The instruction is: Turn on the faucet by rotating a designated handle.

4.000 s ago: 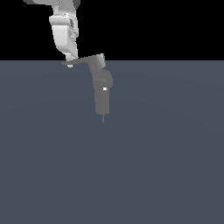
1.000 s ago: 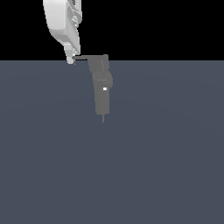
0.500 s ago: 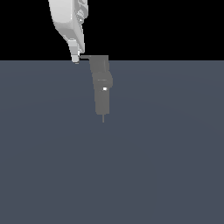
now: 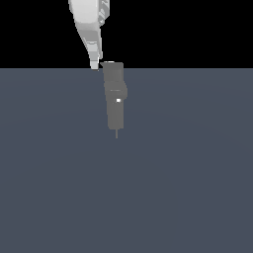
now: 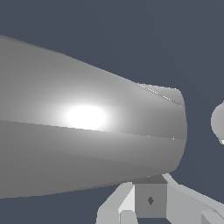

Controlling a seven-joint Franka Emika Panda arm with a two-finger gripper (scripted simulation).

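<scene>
The grey faucet (image 4: 116, 104) stands upright with a white square mark, a thin pin tip at its bottom and a blocky head (image 4: 113, 73). Of the handle (image 4: 103, 63) only a short dark stub shows at the head's upper corner on the exterior view's left. My gripper (image 4: 94, 64) comes down from above with its fingers together, its tip touching that stub beside the head. In the wrist view a large grey tapering body (image 5: 87, 131) fills the picture just beyond my fingertips (image 5: 150, 200); I cannot tell which faucet part it is.
A flat blue-grey floor (image 4: 188, 188) spreads around the faucet. The white arm (image 4: 88, 20) rises out of the top of the exterior view. A small pale rounded shape (image 5: 218, 123) shows at the edge of the wrist view.
My gripper has moved toward the exterior view's right, up to the faucet's head. The handle has swung with it, from a long lever pointing left to a short stub.
</scene>
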